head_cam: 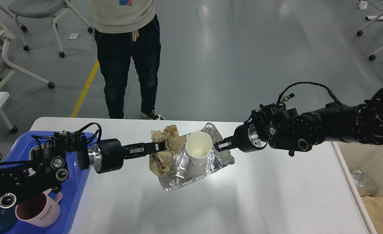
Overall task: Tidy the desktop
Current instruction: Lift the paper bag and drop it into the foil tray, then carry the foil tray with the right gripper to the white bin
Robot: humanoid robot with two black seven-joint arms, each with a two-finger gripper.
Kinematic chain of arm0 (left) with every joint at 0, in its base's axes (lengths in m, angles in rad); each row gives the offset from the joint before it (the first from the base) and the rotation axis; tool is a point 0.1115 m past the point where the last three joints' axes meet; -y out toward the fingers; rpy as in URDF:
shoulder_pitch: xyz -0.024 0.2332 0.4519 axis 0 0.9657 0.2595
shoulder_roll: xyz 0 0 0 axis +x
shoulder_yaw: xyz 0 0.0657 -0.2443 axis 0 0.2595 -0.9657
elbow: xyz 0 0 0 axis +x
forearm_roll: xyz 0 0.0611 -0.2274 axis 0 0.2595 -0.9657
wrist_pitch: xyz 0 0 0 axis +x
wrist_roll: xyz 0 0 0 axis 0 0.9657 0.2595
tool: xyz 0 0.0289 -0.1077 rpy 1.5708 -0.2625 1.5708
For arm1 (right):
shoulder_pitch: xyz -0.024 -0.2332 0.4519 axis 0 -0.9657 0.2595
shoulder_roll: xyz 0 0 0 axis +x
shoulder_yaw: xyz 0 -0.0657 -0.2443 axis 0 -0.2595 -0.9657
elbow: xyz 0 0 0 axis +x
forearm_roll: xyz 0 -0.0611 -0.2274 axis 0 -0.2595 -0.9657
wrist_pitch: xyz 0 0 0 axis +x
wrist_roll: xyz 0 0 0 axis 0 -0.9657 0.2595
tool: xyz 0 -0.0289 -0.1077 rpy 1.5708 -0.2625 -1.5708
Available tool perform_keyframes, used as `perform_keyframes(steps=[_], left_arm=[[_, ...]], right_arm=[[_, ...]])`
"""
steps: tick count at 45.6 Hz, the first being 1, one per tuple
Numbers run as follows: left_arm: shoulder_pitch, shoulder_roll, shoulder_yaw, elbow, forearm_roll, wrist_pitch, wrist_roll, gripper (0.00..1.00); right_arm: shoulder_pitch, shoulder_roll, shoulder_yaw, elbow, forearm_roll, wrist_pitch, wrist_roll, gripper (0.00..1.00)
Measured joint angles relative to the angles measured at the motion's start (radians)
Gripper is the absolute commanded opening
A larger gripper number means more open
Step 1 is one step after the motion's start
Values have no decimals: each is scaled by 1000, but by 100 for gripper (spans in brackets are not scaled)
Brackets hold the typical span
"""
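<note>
Surface: a wide white desktop (211,208) fills the lower half of the head view, its far edge toward a standing person (126,55).
Left claw (157,147): reaches in from the left and is clenched on a crumpled wad of brown paper (163,149), holding it at the left end of the foil tray.
Right claw (218,145): comes in from the right and grips the right rim of a crinkled aluminium foil tray (211,162), which hangs tilted above the desktop and casts a shadow below.
Paper cup (198,148): white, open mouth up, leaning inside the foil tray, just beside the brown paper.
Blue tray (77,185): sits at the desktop's left edge, partly hidden by the left arm.
Pink mug (41,211): stands in the blue tray, lettered HOME.
</note>
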Motion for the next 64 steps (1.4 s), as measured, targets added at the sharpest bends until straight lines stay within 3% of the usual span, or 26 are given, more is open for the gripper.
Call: perform_keyframes(steps=[2,6,8,12,33,50,64], left_arm=[[0,-11,2,4,0,0,1,53],[0,-25,2,11,0,1,4,79],[0,-28,2,12,0,1,6,88],[0,-26,2,12,-3,1,7,95],[36,24,-40,-2,-59,-3,6,96],[232,59,-364,-1,-220,-5,0,96],[460,0,-636,6,-374,3,-3,96]], right_arm=[[0,0,0,0,0,0,0,0],[0,-1,0,0,1,1,0,0],[0,-1,0,0,1,1,0,0],[0,-4,0,-1,2,1,0,0],[-18,-73,13,-4,35,0,1,0],[-88,-211,59,-4,75,0,19,0],[-199,-483,198,-4,107,-18,24,0]])
